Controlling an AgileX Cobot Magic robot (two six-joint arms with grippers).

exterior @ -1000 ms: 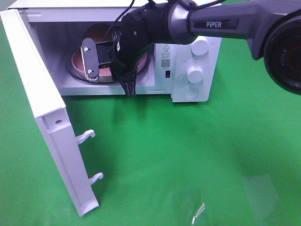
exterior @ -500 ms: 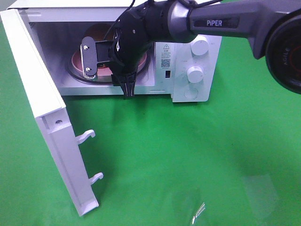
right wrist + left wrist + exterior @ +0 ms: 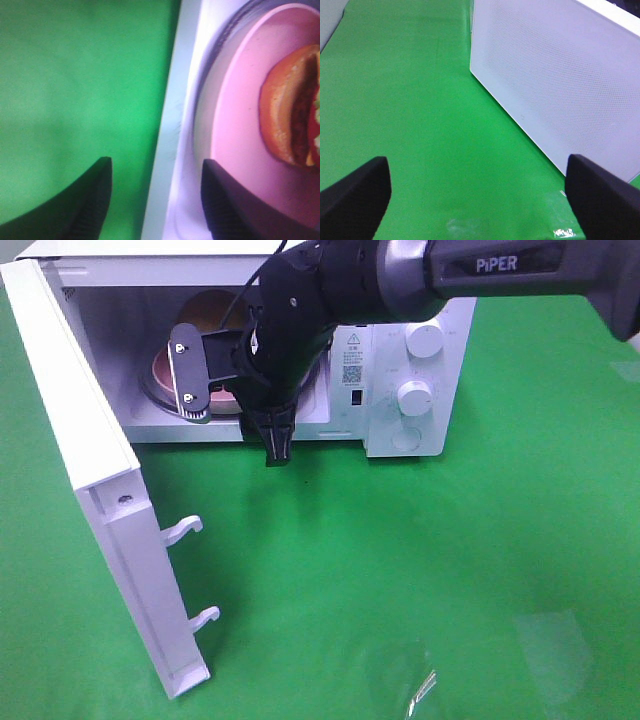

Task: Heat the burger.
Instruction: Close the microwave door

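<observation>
The burger is seen on the pink plate inside the microwave, the right end effector is held parted and empty at its sill, and the left end effector is spread wide.

Over the last second the right arm has drawn up and toward the right of the high view. Its lettered forearm now lies against the top edge, and the big round joint that filled the right edge has partly left the picture, so green table shows below it. The right end effector has spread its jaws wider. The black finger has swung down and out, and its tip now hangs lower in front of the microwave's sill, over the table. The finger with the silver plate rose slightly half a second ago and has dropped back to about where it was, at the cavity's mouth.
</observation>
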